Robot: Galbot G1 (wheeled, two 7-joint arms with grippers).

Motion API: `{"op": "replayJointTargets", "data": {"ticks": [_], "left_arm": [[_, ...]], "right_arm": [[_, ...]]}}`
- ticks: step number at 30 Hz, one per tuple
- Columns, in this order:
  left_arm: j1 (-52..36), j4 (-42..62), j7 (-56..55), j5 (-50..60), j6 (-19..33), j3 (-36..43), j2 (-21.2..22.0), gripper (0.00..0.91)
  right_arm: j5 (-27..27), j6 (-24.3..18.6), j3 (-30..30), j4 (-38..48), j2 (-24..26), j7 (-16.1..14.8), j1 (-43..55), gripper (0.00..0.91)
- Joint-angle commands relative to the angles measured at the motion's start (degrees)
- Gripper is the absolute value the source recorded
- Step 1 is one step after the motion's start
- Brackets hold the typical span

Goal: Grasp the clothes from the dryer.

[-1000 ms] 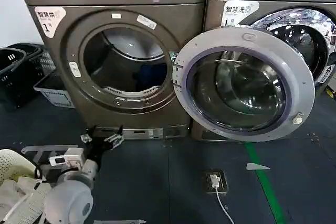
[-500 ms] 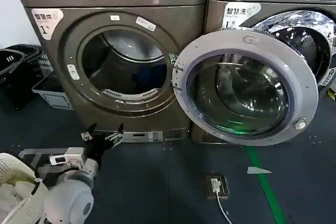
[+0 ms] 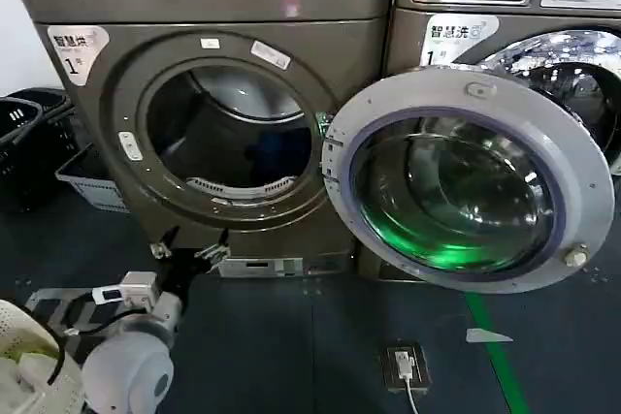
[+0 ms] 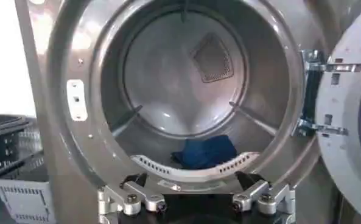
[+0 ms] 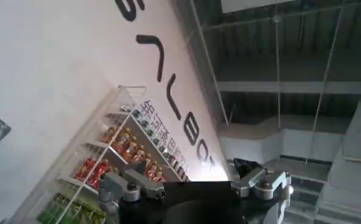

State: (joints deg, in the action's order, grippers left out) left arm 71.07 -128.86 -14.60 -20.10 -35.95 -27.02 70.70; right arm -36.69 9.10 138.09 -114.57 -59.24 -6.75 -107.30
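Bronze-grey front-loading dryer (image 3: 228, 133) stands open, round glass door (image 3: 466, 176) swung right. Dark blue cloth (image 4: 204, 151) lies low at the drum front. Left gripper (image 3: 189, 247) is held spread and empty, below the porthole. Right gripper (image 5: 195, 185) is spread, parked facing a wall.

Risks: fingers catching the perforated lip; cloth pushed deeper. Sticker reads "1".

Head view: overall dim, floor (image 3: 320, 336) dark and low in contrast. The open door (image 3: 473, 178) glass carries a strong green glare low down plus pale reflections. A small pink highlight sits on the dryer (image 3: 243, 7) top panel. Straight edges bow slightly toward the frame borders.

Left wrist view: drum interior (image 4: 180, 73) evenly lit, soft overall; the wall beside the machine is overexposed.

Right wrist view: bright white wall (image 5: 52, 73), ceiling (image 5: 290, 61) in shadow.
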Motion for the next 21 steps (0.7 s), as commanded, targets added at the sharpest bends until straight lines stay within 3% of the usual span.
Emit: {"op": "replayJointTargets", "data": {"ticks": [1,21], "left_arm": [[0.0,-0.1,0.1,0.0,0.0,0.0,0.0,0.907],[-0.1,0.0,0.3,0.0,0.0,-0.1,-0.3,0.907]], "right_arm": [[0.0,-0.1,0.0,0.0,0.0,0.0,0.0,0.907],[-0.8,-0.3,0.8,-0.3,-0.1,-0.1,-0.7,0.907]]}}
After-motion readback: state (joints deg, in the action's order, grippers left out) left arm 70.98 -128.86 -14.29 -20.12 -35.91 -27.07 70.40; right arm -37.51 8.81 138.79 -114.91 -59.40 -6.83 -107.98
